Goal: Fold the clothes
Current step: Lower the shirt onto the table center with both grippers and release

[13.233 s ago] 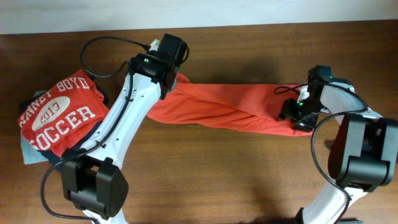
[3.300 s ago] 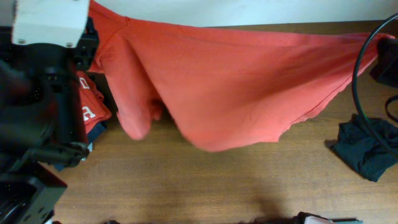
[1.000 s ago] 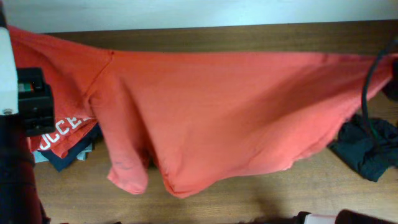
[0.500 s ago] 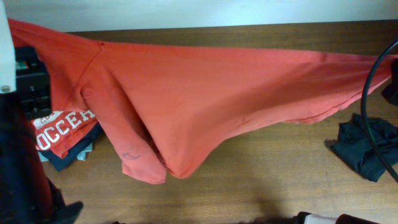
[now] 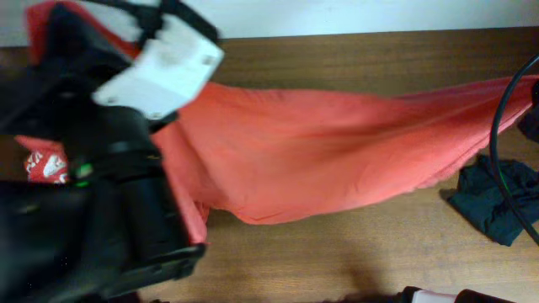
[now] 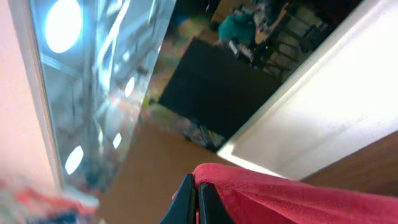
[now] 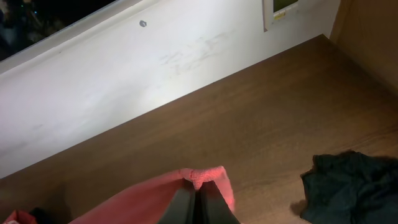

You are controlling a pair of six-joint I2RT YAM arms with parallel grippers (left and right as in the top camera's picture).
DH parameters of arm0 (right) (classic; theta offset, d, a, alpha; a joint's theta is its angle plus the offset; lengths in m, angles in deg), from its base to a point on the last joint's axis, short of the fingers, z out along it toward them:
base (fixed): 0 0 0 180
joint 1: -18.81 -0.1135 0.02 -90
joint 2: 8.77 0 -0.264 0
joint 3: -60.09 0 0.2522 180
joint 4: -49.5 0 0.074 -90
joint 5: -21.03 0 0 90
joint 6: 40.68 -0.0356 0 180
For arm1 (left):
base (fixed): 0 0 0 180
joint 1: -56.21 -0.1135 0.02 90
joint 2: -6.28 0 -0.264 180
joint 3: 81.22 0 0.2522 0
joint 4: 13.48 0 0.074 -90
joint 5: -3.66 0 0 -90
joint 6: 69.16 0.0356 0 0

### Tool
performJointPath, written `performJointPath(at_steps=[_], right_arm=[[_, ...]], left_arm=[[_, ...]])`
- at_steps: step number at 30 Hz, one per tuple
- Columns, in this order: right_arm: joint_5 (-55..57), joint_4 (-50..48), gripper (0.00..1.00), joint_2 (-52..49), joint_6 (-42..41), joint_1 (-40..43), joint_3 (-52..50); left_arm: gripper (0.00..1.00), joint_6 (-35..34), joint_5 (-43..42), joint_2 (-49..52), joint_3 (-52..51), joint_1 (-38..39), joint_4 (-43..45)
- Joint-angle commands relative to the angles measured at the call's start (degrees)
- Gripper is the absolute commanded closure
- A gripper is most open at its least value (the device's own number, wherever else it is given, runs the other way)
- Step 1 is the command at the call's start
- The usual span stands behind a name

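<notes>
A brown wooden table (image 5: 354, 252) is running up to a white wall (image 7: 112, 81). The left arm (image 5: 126, 194) is looming high, close under the overhead camera. The left gripper (image 6: 198, 198) is pinching one end of the orange shirt (image 5: 320, 151) and the right gripper (image 7: 198, 200) is clamping the other, so the shirt is hanging between them over the table. A dark garment (image 5: 493, 202) is lying at the right and a red tee (image 5: 46, 164) at the left.

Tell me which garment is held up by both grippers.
The large orange-red shirt, stretched between the left gripper and the right gripper; the dark garment lies crumpled on the table.
</notes>
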Motion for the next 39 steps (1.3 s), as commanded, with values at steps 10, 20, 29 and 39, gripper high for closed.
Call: performJointPath(at_steps=[10,20,29,39], right_arm=[[1.09,-0.7,0.96,0.11,-0.33,0.42,0.46],[1.09,-0.87,0.96,0.48,-0.31,0.42,0.46],[1.09,-0.9,0.96,0.9,-0.31,0.42,0.46],[1.11,-0.87,0.96,0.9,-0.31,0.42,0.46]], left_arm=[[1.0,-2.86,-19.39,-0.37,-2.71,-0.35,2.47],[1.0,-24.3,-29.81,-0.15,-2.64,-0.35,13.97],[1.0,-49.88,-32.37,-0.13,-2.64,-0.35,-10.14],[1.0,-66.47,-40.7,-0.7,-2.62,-4.02,-32.96]])
